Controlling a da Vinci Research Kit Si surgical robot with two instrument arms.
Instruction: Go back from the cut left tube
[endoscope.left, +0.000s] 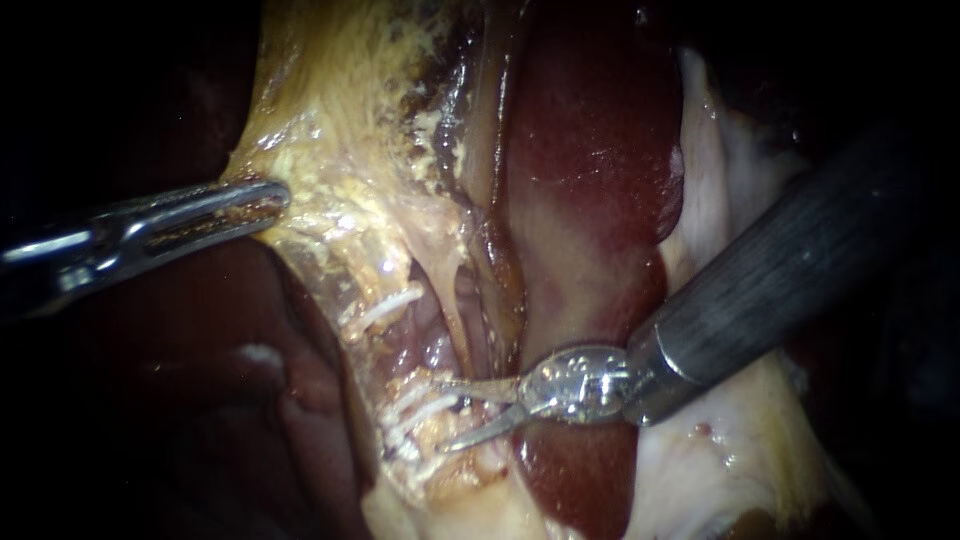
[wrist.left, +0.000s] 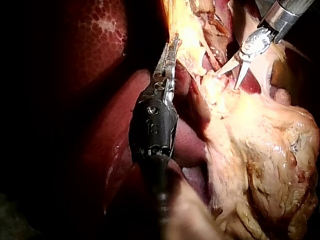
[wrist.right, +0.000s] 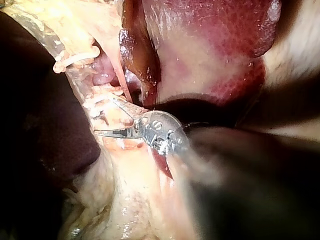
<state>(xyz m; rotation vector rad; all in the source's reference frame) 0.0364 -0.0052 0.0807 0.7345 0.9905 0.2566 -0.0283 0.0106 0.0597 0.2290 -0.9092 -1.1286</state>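
Note:
My right instrument (endoscope.left: 443, 414) comes in from the right, its two thin blades open. The tips lie against white clips (endoscope.left: 412, 408) on the lower stump of the left tube. Another white clip (endoscope.left: 385, 310) sits on the upper stump, with a gap between the stumps. A pale strand, the right tube (endoscope.left: 456, 292), runs unbroken beside them. The right wrist view shows the same open blades (wrist.right: 104, 116) at the clipped stump (wrist.right: 100, 97). My left instrument (endoscope.left: 280, 192) holds the edge of the yellow fatty tissue (endoscope.left: 330, 120), jaws shut on it, as also in the left wrist view (wrist.left: 173, 41).
The dark red liver lobe (endoscope.left: 590, 180) lies just behind my right instrument's wrist. Pale tissue (endoscope.left: 720, 470) lies under its shaft (endoscope.left: 800, 260). Dark liver (endoscope.left: 200, 400) fills the lower left below my left instrument.

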